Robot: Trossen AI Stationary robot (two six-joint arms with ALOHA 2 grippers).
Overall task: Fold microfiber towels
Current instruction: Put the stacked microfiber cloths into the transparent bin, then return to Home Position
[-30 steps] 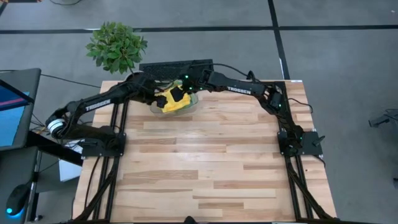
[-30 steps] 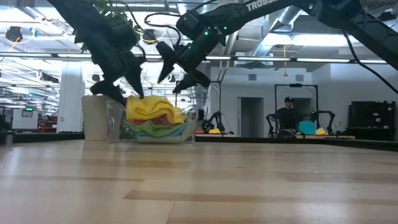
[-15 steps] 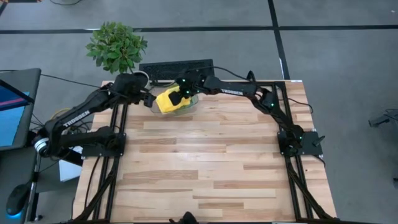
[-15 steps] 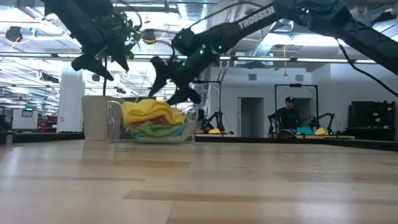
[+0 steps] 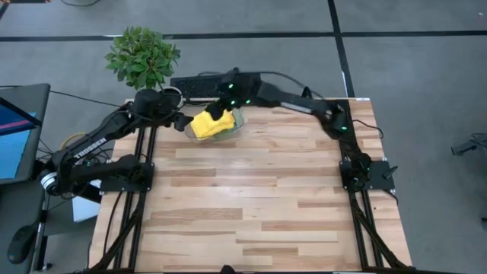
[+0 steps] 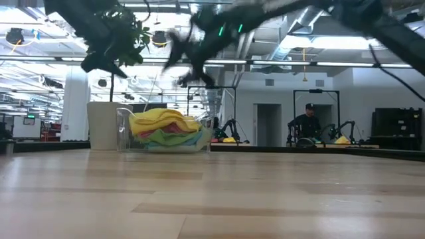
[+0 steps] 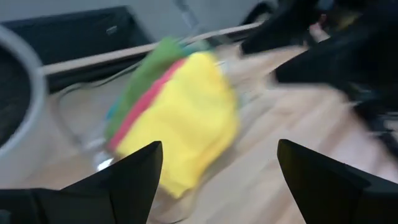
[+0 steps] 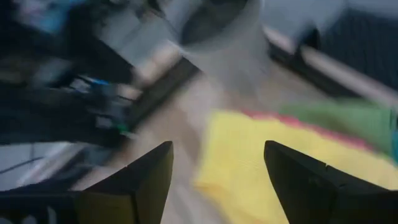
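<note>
A stack of microfiber towels lies in a clear plastic bin (image 5: pixel 237 122) (image 6: pixel 122 130) at the table's far edge. A yellow towel (image 5: pixel 207 126) (image 6: pixel 161 119) (image 7: pixel 186 118) (image 8: pixel 273 162) is on top, with pink and green ones (image 6: pixel 166 138) under it. My left gripper (image 5: pixel 183 122) (image 6: pixel 99 64) (image 7: pixel 217 180) hangs open just left of the bin, above its rim. My right gripper (image 5: pixel 226 109) (image 6: pixel 189 61) (image 8: pixel 217 168) hangs open over the bin's far right side, well above the pile. Neither has anything between its fingers.
A potted plant (image 5: pixel 143 57) in a white pot (image 6: pixel 103 125) stands on the table near its far left corner. A black keyboard (image 5: pixel 217 82) lies behind the bin. The wooden tabletop (image 5: pixel 251 198) stretches bare toward the near edge. A person (image 6: pixel 307 123) sits far back in the room.
My left gripper has drawn back from over the towels toward the table's left and risen. My right gripper dipped toward the yellow towel, then rose and moved toward the far edge. Both stay open, and the towels remain in the bin.
</note>
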